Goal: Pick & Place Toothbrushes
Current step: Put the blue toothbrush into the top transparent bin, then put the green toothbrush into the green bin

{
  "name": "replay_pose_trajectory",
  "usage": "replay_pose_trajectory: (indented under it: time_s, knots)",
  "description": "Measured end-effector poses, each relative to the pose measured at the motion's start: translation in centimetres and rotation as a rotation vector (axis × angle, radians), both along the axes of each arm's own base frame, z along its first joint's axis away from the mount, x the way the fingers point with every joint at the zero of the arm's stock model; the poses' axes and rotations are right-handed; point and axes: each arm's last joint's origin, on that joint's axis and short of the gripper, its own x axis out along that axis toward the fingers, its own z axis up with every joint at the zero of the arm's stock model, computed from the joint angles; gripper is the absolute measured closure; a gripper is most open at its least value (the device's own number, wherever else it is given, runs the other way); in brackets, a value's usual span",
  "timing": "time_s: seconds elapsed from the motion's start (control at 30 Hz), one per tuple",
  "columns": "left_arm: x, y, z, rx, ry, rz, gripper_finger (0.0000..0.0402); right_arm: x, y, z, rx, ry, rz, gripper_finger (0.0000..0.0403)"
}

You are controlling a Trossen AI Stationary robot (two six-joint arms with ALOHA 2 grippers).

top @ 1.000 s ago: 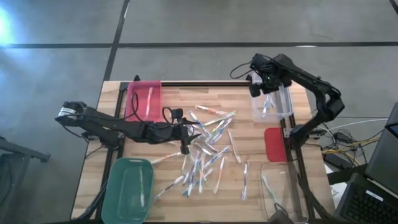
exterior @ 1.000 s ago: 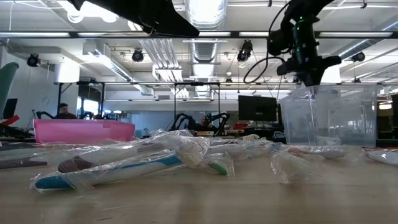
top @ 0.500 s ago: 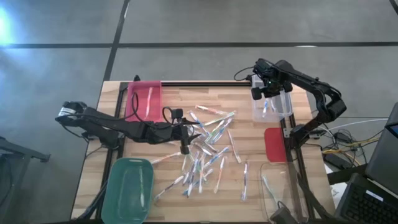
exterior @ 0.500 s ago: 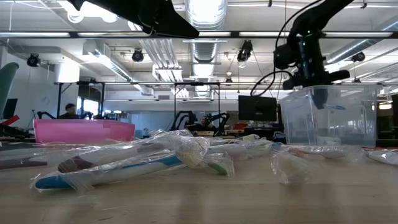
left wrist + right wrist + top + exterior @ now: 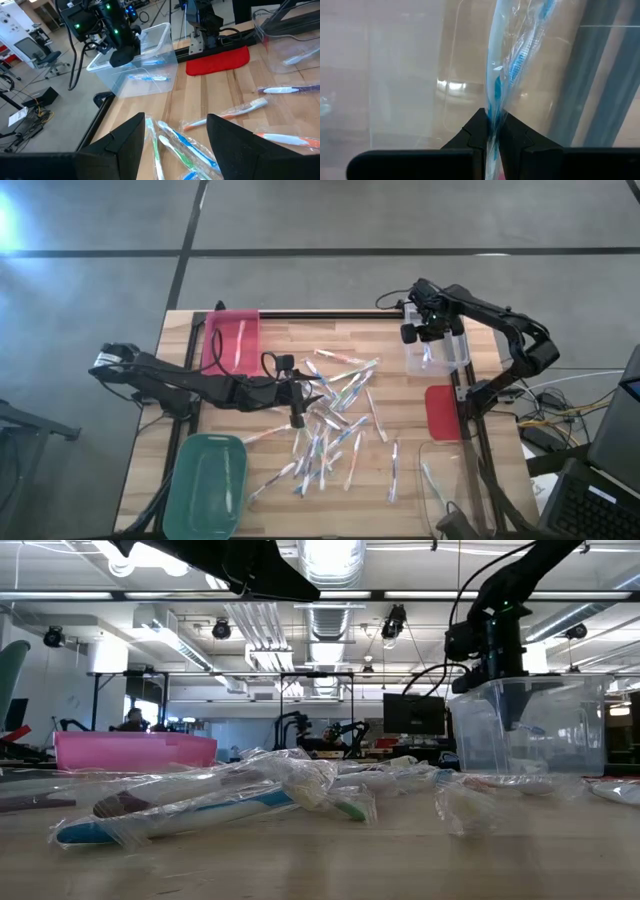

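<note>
Right gripper (image 5: 428, 332) is over the clear bin (image 5: 455, 358) at the far right of the bench (image 5: 400, 480), fingers pressed together on a wrapped blue toothbrush (image 5: 506, 75). In the right wrist view the brush lies crosswise to the gripper, long axis near–far, held roughly level. One more blue brush (image 5: 147, 77) already lies flat on the bin floor, seen from the left wrist.

Left gripper (image 5: 297, 418) hovers over the left edge of the pile (image 5: 335, 425) mid-bench, fingers (image 5: 227, 137) spread, nothing between them.

Counts:
- bins: 4 — pink bin (image 5: 231, 338) far left, green bin (image 5: 207, 485) near left, clear one far right, second clear bin (image 5: 455, 485) near right
- 1 red pad (image 5: 441, 412) between the two clear bins
- pink bin holds 1 brush, long axis near–far
- green bin holds 1 brush, long axis near–far
- loose pile: roughly twenty wrapped brushes, can't count exactly, they overlap. Mixed headings, most near–far or diagonal.
</note>
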Motion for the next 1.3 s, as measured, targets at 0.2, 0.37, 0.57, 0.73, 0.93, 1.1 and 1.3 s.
replay_pose_trajectory:
  time_s: [0.2, 0.37, 0.57, 0.73, 0.93, 1.1, 1.3]
  knots:
    - [0.0, 0.0, 0.0, -0.002, -0.001, 0.001, 0.0183, 0.2, -0.4, 0.5, -0.034, 0.014, 0.003, 0.0369]
    - [0.0, 0.0, 0.0, -0.002, -0.001, 0.001, 0.0183, 0.1, -0.4, 0.6, -0.039, 0.017, 0.001, 0.0348]
    - [0.0, 0.0, 0.0, -0.003, -0.001, 0.001, 0.0183, 0.1, -0.4, 0.4, -0.035, 0.016, -0.002, 0.0321]
    - [0.0, 0.0, 0.0, -0.006, -0.002, 0.002, 0.0183, 0.1, -0.4, 0.6, -0.04, 0.02, 0.005, 0.0296]
    - [0.0, 0.0, 0.0, -0.007, -0.002, 0.002, 0.0183, 0.2, -0.5, 1.1, -0.051, 0.027, 0.037, 0.027]
    - [0.0, 0.0, 0.0, -0.007, -0.002, 0.002, 0.0183, 0.4, -0.8, 2.1, -0.071, 0.013, 0.051, 0.0256]
    - [0.0, 0.0, 0.0, -0.007, -0.002, 0.002, 0.0183, 0.6, -1.1, 3.6, -0.09, -0.009, 0.052, 0.0246]
